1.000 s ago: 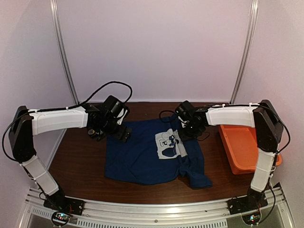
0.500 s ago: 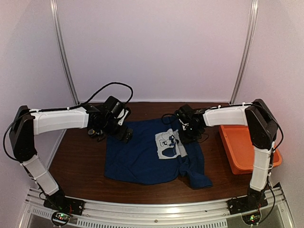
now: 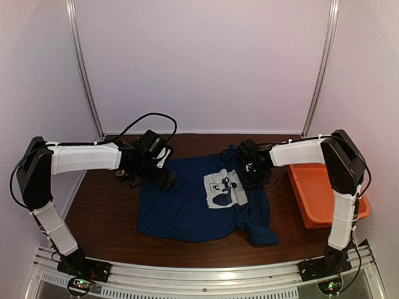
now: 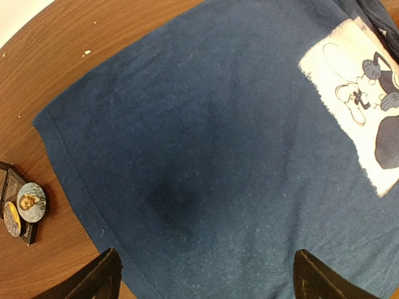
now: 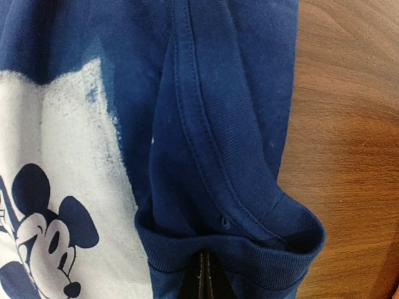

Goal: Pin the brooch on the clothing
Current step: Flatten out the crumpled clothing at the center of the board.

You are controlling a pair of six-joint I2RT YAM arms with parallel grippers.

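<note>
Item: navy T-shirt (image 3: pixel 187 208), short-sleeved, laid roughly flat on a dark wooden table (image 3: pixel 106 205), lower right part rumpled. White print (image 3: pixel 222 190) of a cartoon mouse on the chest, toward the shirt's right half in the top view. Item: brooch (image 4: pixel 31 202), a small round badge, bluish-grey with a portrait face, seated in a small black box (image 4: pixel 7 177) that lies open on the bare wood just beside the shirt's hemmed edge, apart from the cloth. A second, darker badge (image 4: pixel 11 218) sits in the same box next to it. Item: orange tub (image 3: pixel 324 193), at the table's right edge, well apart from the shirt. Left gripper (image 4: pixel 206 280): jaws spread wide, nothing between them, fingers (image 4: pixel 100 280) poised over plain navy cloth near that hemmed edge, with the box off to one side of them. Right gripper (image 5: pixel 202 280): jaws closed together, pinching the ribbed collar (image 5: pixel 249 249) of the shirt, which is drawn up into a small fold beside the print. The left fingers do not touch the cloth.
</note>
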